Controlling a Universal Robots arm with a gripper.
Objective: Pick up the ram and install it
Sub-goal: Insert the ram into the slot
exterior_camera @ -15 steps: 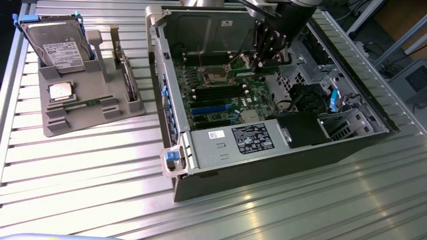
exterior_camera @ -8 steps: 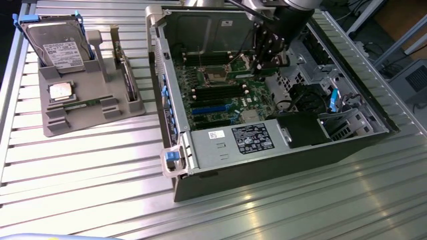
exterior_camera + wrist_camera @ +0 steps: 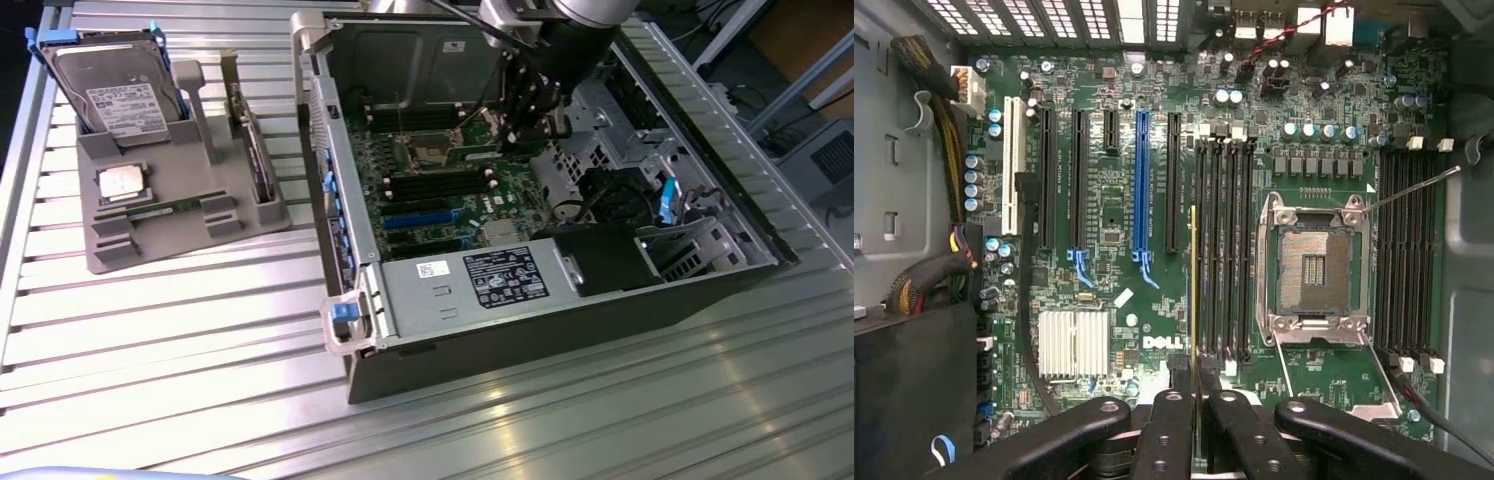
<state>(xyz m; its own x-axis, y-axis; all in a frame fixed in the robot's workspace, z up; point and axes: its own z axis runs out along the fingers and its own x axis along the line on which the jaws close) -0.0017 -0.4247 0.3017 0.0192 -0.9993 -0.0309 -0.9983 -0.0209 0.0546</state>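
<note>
Holding the ram (image 3: 1194, 290) edge-on between my closed fingers (image 3: 1194, 385), I've got it right above the motherboard (image 3: 1114, 230) slots beside the CPU socket (image 3: 1312, 268).

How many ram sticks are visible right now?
2. One stick is gripped edge-on in the shut tool over the motherboard slots; the other stick stands on its long edge in the grey tray outside the case. More could be hidden.

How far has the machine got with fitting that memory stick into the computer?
Pickup looks done: the gripper is shut on the ram, held edge-on inside the computer case above the memory slots beside the processor socket. Left: the ram isn't seated in a slot yet.
</note>
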